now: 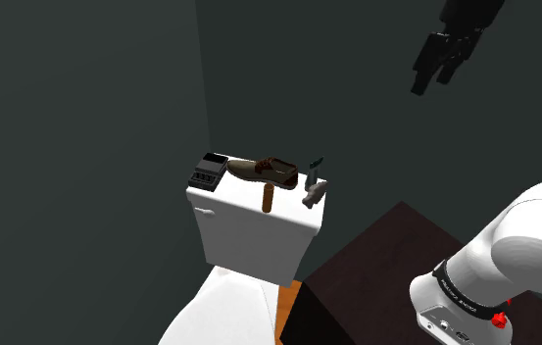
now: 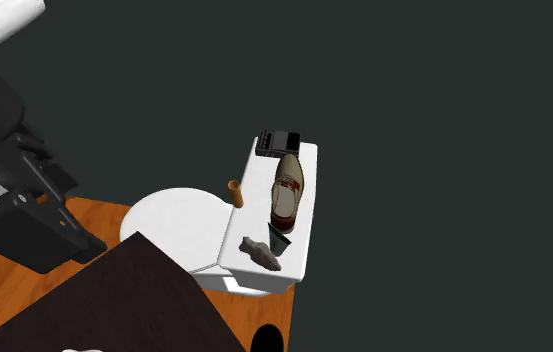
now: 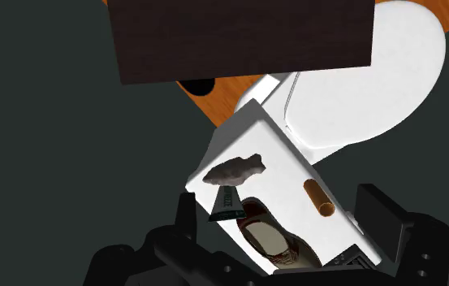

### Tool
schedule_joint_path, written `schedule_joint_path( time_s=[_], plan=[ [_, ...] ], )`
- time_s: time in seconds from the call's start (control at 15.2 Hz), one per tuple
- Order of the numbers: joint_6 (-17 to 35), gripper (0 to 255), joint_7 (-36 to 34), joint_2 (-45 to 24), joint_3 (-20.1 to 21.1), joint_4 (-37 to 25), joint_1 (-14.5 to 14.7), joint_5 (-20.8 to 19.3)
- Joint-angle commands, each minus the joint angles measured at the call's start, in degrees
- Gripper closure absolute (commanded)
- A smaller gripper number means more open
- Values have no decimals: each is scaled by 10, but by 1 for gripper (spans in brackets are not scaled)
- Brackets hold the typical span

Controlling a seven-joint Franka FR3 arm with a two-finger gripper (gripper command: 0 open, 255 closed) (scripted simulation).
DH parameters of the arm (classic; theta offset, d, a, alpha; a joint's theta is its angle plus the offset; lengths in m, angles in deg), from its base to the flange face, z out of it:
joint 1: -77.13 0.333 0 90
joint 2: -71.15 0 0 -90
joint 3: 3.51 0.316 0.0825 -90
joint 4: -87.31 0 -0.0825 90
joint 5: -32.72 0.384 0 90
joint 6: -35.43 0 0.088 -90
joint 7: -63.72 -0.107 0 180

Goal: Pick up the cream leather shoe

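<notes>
Two black fingers (image 3: 381, 219) stand well apart with nothing between them: the jaws are wide open, hold nothing, and hang high over a white toilet tank (image 1: 249, 230). None of the pick-up looks done. The descent, the closing on the shoe and the lift all appear to be left.

The shoe (image 1: 264, 169), brown outside with a cream lining, lies on its sole along the tank's lid. It is well apart from the jaws, at about eight o'clock from them in the shoulder view. In the wrist view it sits far beyond the fingers and roughly between them.

In the shoulder view a black box (image 1: 207, 169) sits just beside the shoe at its nine o'clock. A small dark card-like piece (image 1: 316, 163) lies at three o'clock, and what it is cannot be made out. A grey, rock-shaped lump (image 1: 313, 191) lies near it at four o'clock. A short brown cylinder (image 1: 269, 199) stands at the tank's front edge, at the shoe's six o'clock. The dark stand (image 1: 386, 274) sits at the tank's four o'clock.
</notes>
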Motion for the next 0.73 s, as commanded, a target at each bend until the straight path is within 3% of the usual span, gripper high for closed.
schedule_joint_path(
  time_s=[0.0,0.66],
  plan=[
    [0,0,0,0,0,0,0,0],
    [216,0,58,-111,-22,88,23,-4]
  ],
)
